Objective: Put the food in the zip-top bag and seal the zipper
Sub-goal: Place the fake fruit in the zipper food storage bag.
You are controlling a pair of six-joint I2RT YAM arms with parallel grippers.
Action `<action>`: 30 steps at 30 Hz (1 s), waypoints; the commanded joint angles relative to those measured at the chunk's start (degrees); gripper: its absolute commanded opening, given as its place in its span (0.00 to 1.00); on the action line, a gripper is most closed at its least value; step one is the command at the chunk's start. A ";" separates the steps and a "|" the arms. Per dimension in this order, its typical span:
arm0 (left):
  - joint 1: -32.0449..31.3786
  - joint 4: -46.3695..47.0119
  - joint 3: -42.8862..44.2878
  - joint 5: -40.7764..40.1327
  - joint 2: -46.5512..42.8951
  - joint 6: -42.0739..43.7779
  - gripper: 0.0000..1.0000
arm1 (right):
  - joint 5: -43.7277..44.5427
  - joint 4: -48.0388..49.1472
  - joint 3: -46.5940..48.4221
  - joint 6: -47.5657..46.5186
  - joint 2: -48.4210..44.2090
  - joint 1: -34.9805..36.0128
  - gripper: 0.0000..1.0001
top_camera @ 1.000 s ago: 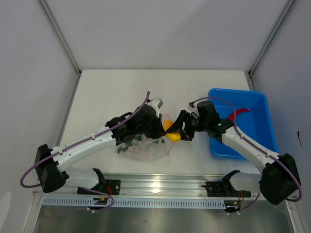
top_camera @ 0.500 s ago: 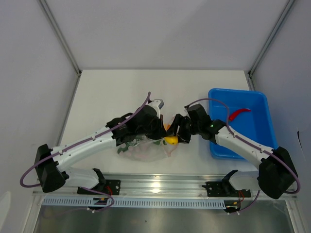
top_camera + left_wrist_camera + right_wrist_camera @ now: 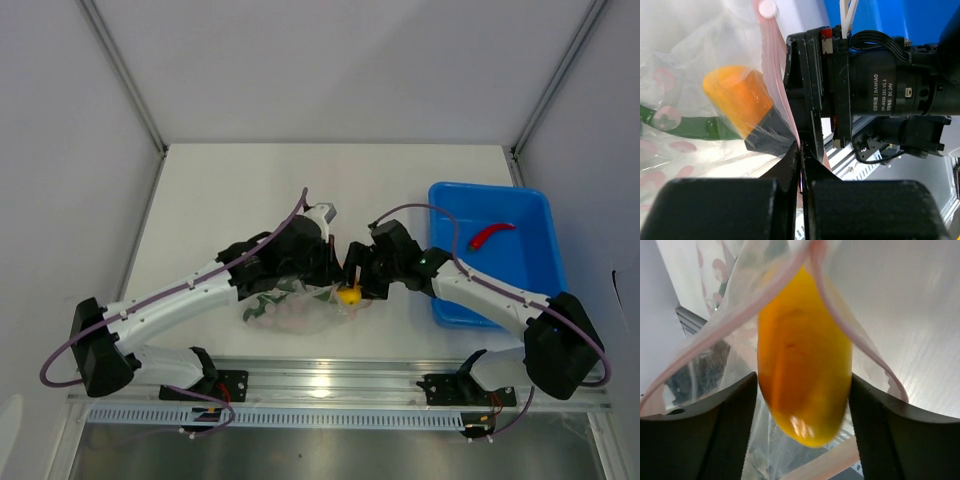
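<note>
top external: left arm partly hides the zip-top bag.

There's the glossy yellow-orange piece, bag clear with faint pink dots, zipper strip pink-red, dark green piece, red chili, bin solid blue, tabletop white.

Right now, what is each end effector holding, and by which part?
Left end effector: zip-top bag, pinched at the zipper. Right end effector: nothing.
</note>
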 commanded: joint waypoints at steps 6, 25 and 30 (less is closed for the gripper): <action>-0.48 1.93 1.86 -0.07 -2.30 -0.87 0.01 | 1.87 -1.39 5.46 -1.90 0.03 2.21 0.92; -0.48 2.28 1.69 -0.34 -1.78 0.54 0.01 | 12.51 -22.65 6.86 -9.62 -17.81 -6.73 0.89; -0.48 2.54 1.86 0.10 -1.43 0.54 0.01 | 15.13 -26.79 9.32 -15.16 -20.55 -21.41 0.88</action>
